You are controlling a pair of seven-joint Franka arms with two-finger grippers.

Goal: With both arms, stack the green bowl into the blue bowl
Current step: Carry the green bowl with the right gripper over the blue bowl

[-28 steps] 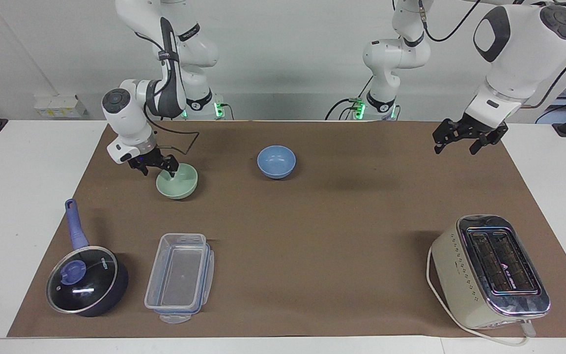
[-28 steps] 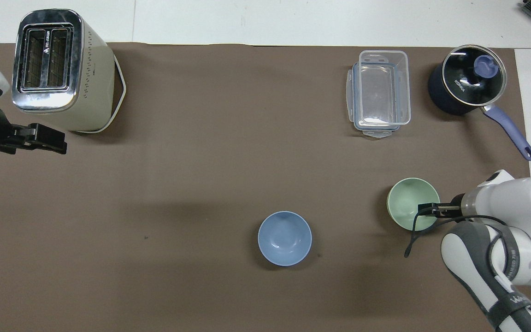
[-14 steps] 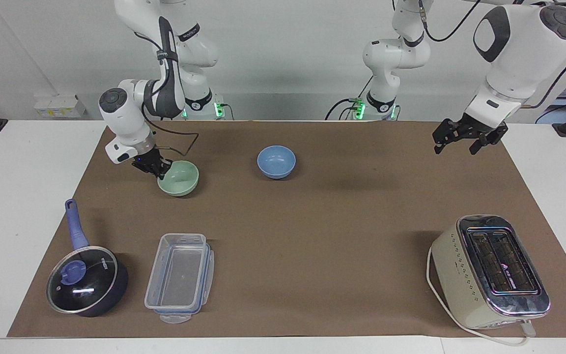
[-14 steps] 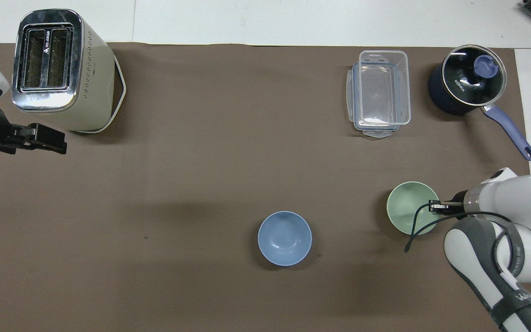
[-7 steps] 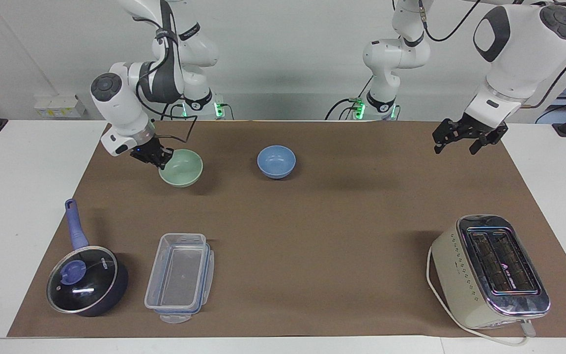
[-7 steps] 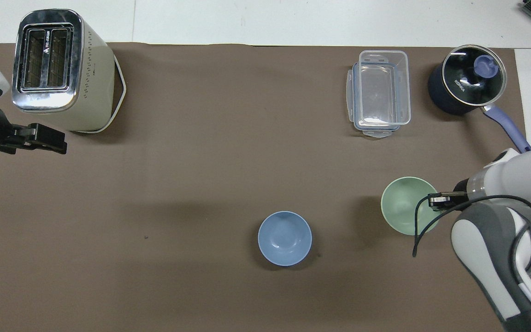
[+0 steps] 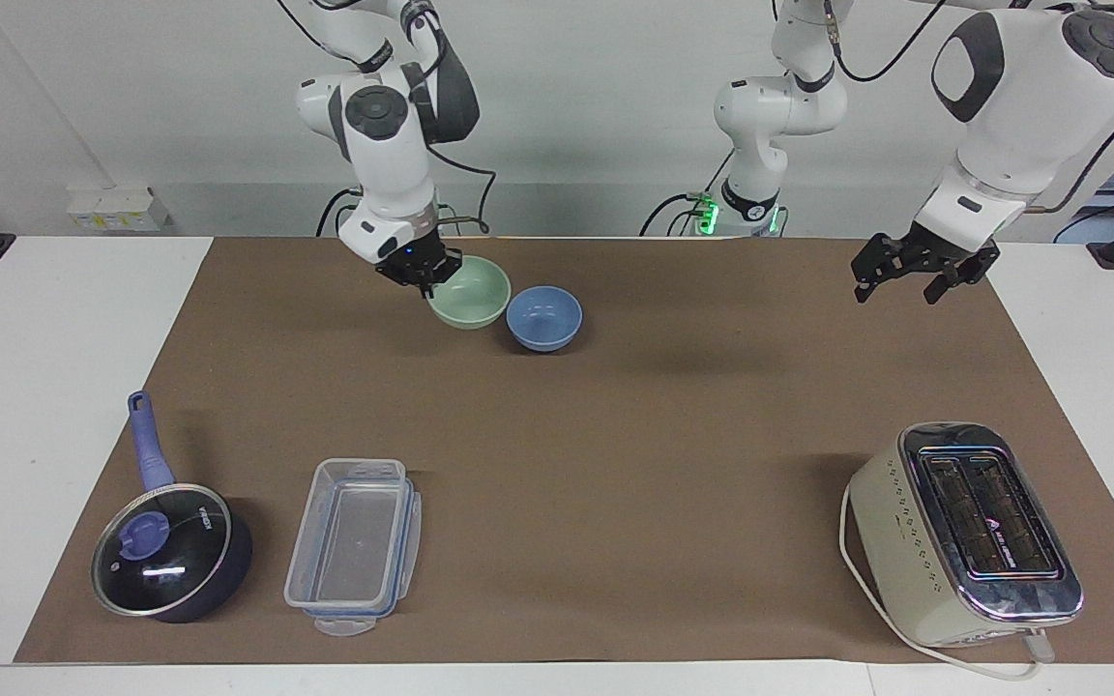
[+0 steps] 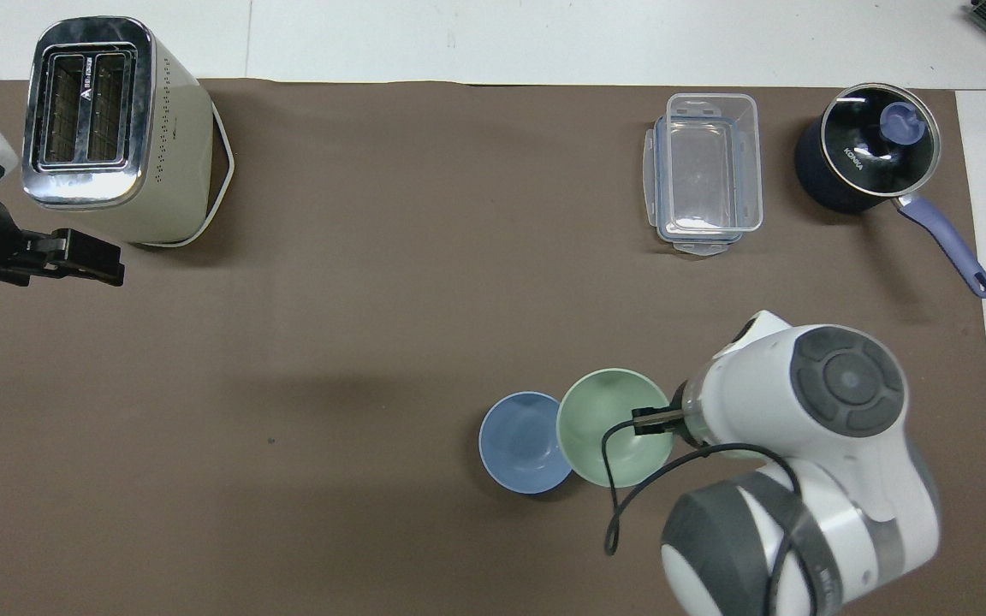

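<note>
My right gripper (image 7: 428, 281) is shut on the rim of the pale green bowl (image 7: 472, 294) and holds it up in the air, slightly tilted, right beside the blue bowl (image 7: 544, 317). The blue bowl stands upright on the brown mat near the robots. In the overhead view the green bowl (image 8: 597, 412) overlaps the blue bowl's (image 8: 520, 441) rim on the side toward the right arm's end, with the right gripper (image 8: 649, 423) at the green bowl's rim. My left gripper (image 7: 913, 274) waits open and empty above the mat at the left arm's end; the overhead view shows it (image 8: 86, 261) too.
A cream toaster (image 7: 965, 534) stands far from the robots at the left arm's end. A clear plastic container (image 7: 354, 541) and a dark blue lidded saucepan (image 7: 170, 553) stand far from the robots at the right arm's end.
My right gripper closed on the green bowl's rim, lifted it off the mat and carried it toward the middle, up beside the blue bowl. The left arm has not moved.
</note>
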